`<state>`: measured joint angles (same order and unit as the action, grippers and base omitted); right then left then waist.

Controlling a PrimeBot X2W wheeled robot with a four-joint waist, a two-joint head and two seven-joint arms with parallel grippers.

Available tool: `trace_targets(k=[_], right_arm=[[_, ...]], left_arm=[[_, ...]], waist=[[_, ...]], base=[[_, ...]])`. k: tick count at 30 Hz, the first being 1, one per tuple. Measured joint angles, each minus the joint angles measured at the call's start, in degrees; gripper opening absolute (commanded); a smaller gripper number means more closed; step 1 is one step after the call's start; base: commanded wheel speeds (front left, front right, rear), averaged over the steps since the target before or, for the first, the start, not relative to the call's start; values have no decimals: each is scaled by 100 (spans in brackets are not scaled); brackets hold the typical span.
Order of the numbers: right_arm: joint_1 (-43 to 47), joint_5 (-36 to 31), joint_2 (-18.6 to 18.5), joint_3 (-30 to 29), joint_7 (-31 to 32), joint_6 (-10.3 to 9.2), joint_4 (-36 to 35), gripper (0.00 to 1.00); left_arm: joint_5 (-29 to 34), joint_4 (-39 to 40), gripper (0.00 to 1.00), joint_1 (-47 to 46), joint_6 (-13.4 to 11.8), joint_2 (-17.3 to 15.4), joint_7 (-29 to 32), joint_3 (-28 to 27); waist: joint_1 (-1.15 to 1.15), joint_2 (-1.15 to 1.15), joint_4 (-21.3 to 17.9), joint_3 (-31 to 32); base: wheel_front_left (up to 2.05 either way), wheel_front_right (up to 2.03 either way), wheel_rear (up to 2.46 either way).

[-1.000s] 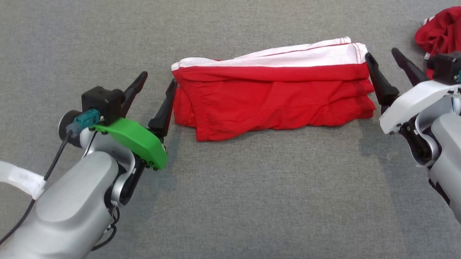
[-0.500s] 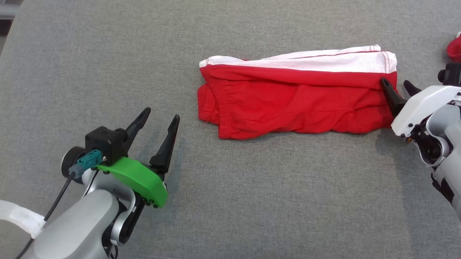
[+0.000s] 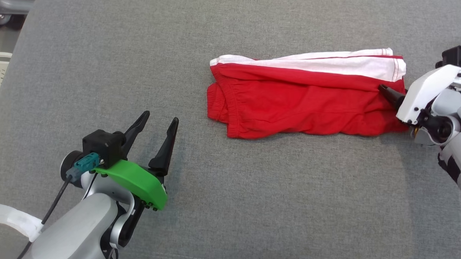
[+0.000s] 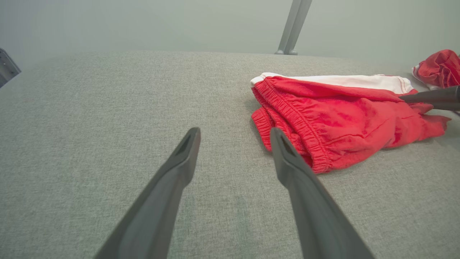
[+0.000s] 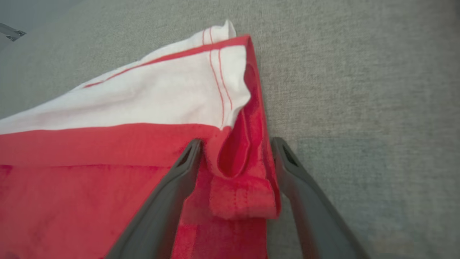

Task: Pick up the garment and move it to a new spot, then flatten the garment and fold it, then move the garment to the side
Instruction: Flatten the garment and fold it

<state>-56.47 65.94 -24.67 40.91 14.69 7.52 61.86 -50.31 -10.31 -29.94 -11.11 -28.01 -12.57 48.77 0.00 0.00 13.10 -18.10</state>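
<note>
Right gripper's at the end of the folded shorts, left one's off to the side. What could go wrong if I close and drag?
The right gripper stands open astride one end corner of the folded garment; closing there may catch only some layers, and a pull could undo the fold.
The left gripper is open, apart from the waistband end, so a one-sided drag may skew or bunch the cloth.
</note>
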Motion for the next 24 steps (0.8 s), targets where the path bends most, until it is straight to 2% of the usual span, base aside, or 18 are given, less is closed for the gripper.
trace_targets(k=[2,7,8,9,10,11,18,24], right_arm=[[-131,18,14,4,246,2,148,100],[-249,36,58,14,360,1,288,100],[-244,41,70,22,359,-3,266,92],[-232,66,77,16,347,-4,226,44],[-203,98,81,14,324,-4,180,7],[-165,97,83,30,270,-4,124,0],[-2,100,42,74,-245,-4,-249,0],[163,179,-143,120,-321,-3,-366,0]], left_arm=[[-9,8,100,0,0,1,13,-1],[-44,-2,100,0,1,0,13,-1],[-49,-4,100,1,0,-1,13,-3],[-51,-3,100,4,1,-1,13,-9],[-54,-4,100,9,0,0,13,-10],[-60,-4,100,13,0,0,13,-11],[-101,-16,100,40,0,8,4,-12],[-111,-31,100,126,-1,30,-10,34]], waist=[[0,0,20,-8],[0,0,84,0],[0,0,90,10],[0,0,95,20],[0,0,98,28],[0,0,100,34],[0,0,81,84],[0,0,39,222]], base=[[0,0,0],[0,0,0],[0,0,0],[0,0,0],[0,0,0],[0,0,0],[0,0,0],[0,0,0]])
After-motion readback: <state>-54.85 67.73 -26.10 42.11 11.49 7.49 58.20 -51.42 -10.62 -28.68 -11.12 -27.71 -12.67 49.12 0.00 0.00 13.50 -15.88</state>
